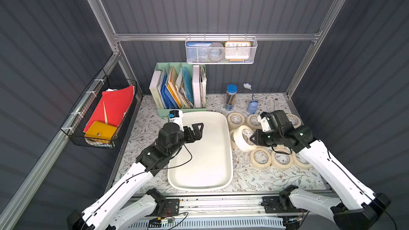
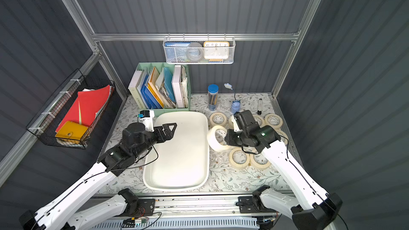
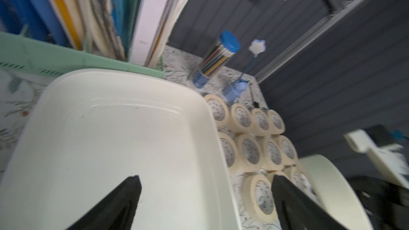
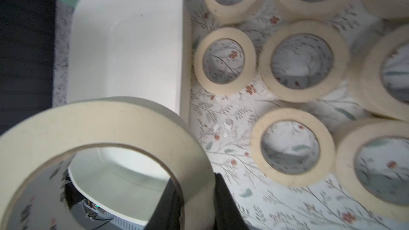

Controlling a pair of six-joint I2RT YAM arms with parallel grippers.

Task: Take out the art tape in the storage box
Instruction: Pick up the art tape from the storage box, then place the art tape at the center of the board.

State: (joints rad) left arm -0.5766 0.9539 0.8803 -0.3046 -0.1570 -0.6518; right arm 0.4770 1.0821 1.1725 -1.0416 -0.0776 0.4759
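Floral mat (image 1: 254, 180) crowded with art tape (image 1: 260, 158); right hand (image 1: 252, 139) clamps one roll (image 1: 242, 140), left hand (image 1: 199, 132) gapes empty.

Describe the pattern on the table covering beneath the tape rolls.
White table covering printed with grey-green leafy twigs and small red flowers; clearest in the right wrist view.

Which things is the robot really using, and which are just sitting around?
Job things: storage box, held tape roll, loose tape rolls, right gripper, left gripper.
Just lying about: file holder, pencil tube, black wire basket, mesh basket, clock.
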